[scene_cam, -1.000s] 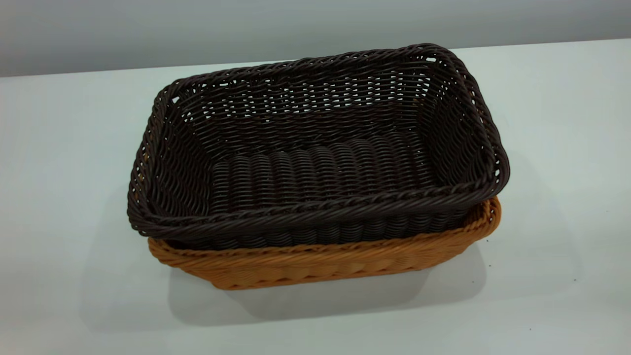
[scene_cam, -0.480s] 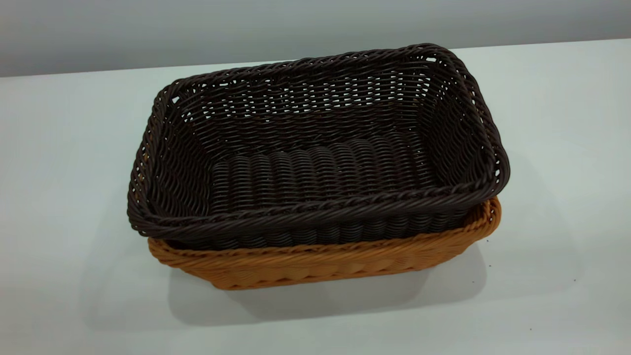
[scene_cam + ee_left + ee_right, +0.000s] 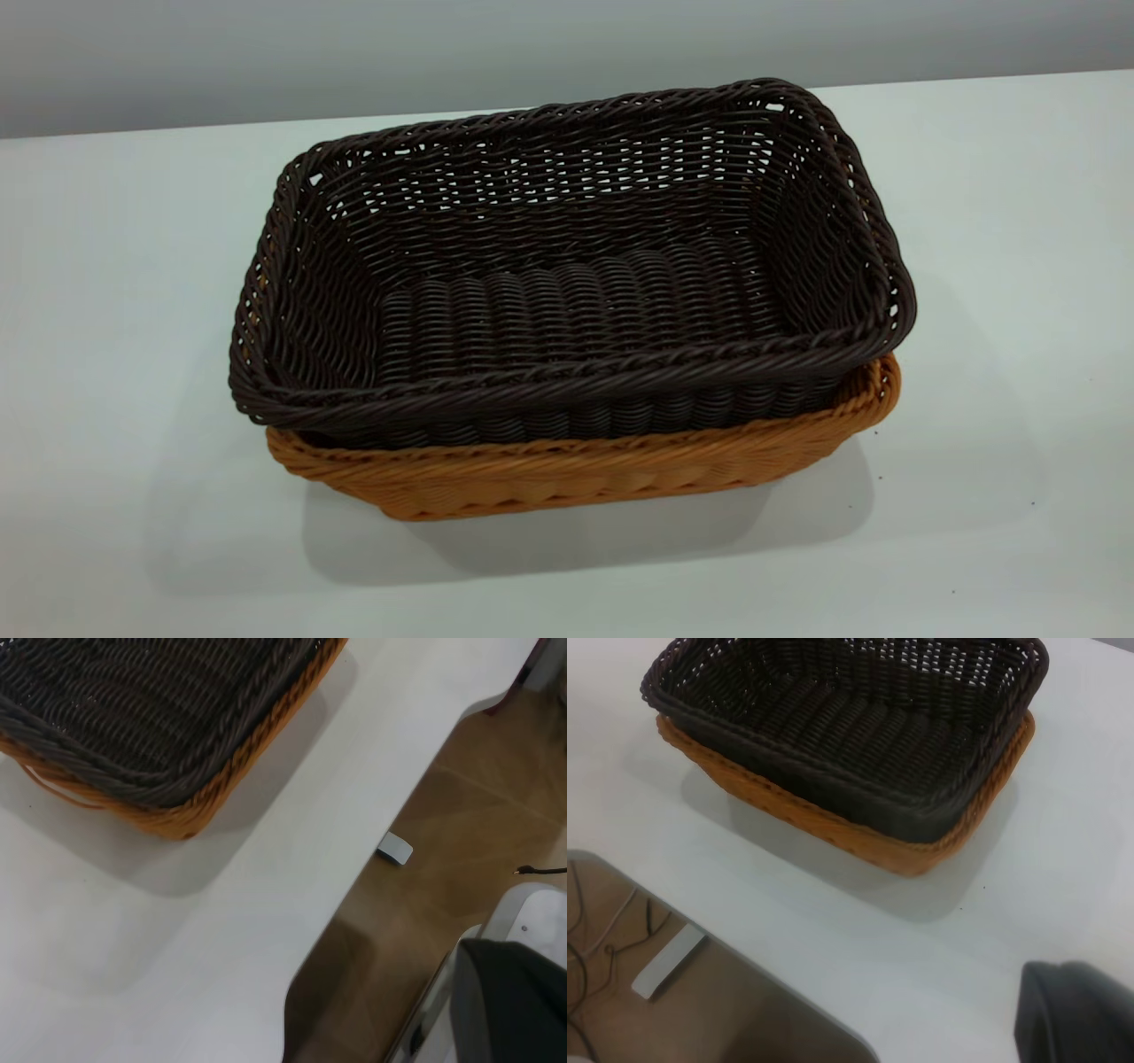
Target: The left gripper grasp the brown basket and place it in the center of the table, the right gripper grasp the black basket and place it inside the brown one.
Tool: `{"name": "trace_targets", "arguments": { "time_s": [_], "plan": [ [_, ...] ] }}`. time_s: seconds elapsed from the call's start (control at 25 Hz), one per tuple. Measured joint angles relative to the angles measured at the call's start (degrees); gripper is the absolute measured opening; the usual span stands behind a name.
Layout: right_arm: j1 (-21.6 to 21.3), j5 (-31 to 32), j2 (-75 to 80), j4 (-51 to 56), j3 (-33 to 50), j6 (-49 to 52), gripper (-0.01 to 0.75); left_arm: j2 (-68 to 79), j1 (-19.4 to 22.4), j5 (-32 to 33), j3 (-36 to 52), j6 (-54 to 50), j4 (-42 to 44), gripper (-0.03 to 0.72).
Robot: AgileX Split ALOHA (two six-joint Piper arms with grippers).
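Note:
The black basket (image 3: pixel 567 292) sits nested inside the brown basket (image 3: pixel 567 474) in the middle of the white table (image 3: pixel 133 266). Its rim stands above the brown rim and overhangs it at the left. Neither arm shows in the exterior view. In the left wrist view the stacked baskets (image 3: pixel 133 700) lie far off, and only a dark part of the left gripper (image 3: pixel 514 1001) shows, out over the floor past the table's edge. In the right wrist view the black basket (image 3: pixel 850 718) and the brown basket (image 3: pixel 833 828) lie well away from a dark part of the right gripper (image 3: pixel 1076 1014).
The table's edge (image 3: pixel 337 904) runs beside a brown floor with a small grey object (image 3: pixel 395 848) on it. A white power strip (image 3: pixel 669 961) and cables lie on the floor past the same edge of the table. A grey wall stands behind the table.

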Motion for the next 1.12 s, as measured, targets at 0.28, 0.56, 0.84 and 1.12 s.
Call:
{"name": "trace_targets", "arguments": {
  "time_s": [0.28,0.56,0.84,1.12],
  "plan": [
    [0.0,0.0,0.0,0.05,0.0,0.0,0.005,0.0,0.0,0.0,0.0,0.0,0.0,-0.001],
    [-4.41,0.06,0.0,0.48,0.0,-0.14,0.005,0.0,5.72,0.0,0.0,0.0,0.06,-0.001],
    [-18.06,0.06,0.0,0.37,0.0,-0.08,0.005,0.0,23.76,-0.12,0.0,0.0,0.06,-0.001],
    [-33.25,0.06,0.0,0.31,0.0,0.02,0.005,0.0,46.13,-0.06,0.0,0.0,0.06,-0.001]
  ]
}}
